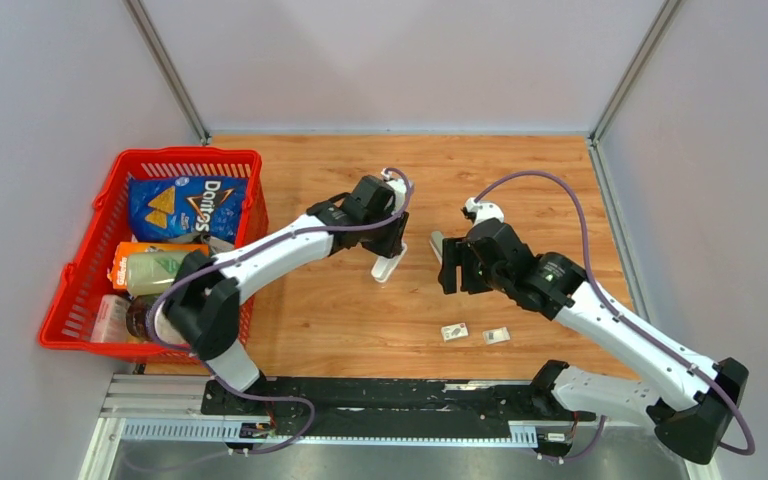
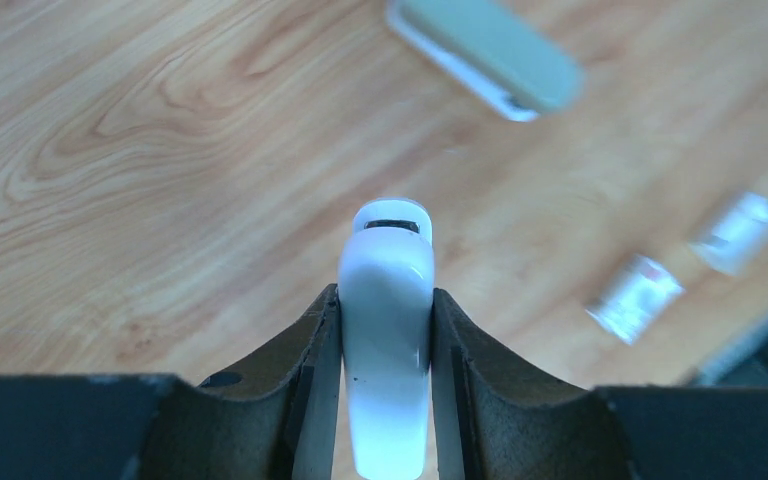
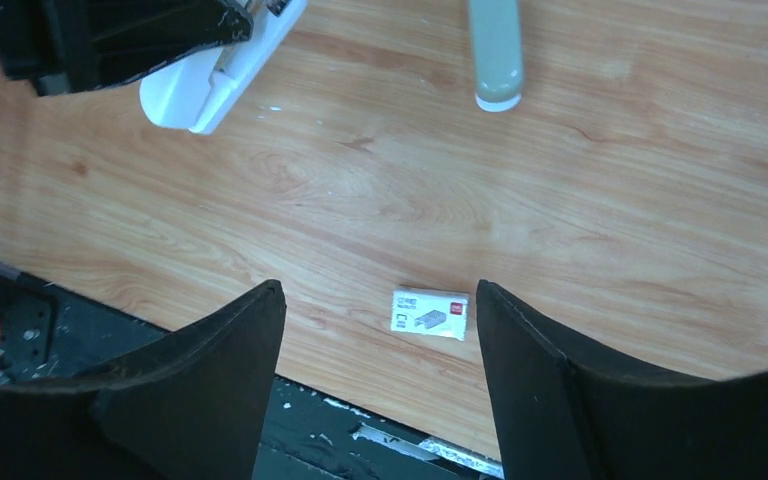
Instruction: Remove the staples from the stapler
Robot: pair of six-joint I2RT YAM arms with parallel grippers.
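My left gripper (image 1: pixel 392 250) (image 2: pixel 385 295) is shut on a white stapler (image 1: pixel 388 266) (image 2: pixel 385 330), which sticks out past its fingertips above the wooden table. The same white stapler (image 3: pixel 222 75) shows at the top left of the right wrist view. A second, grey-green stapler (image 1: pixel 437 244) (image 2: pixel 490 55) (image 3: pixel 495 50) lies on the table between the two arms. My right gripper (image 1: pixel 450 268) (image 3: pixel 378 290) hangs open just right of it, with nothing between its fingers. The two small packets on the table look like packs of staples.
Two small whitish packets (image 1: pixel 454 332) (image 1: pixel 497 336) lie on the table near the front edge; one packet (image 3: pixel 429 311) sits below my right gripper's open jaws. A red basket (image 1: pixel 80 290) with a Doritos bag (image 1: pixel 188 207) and other goods stands at the left.
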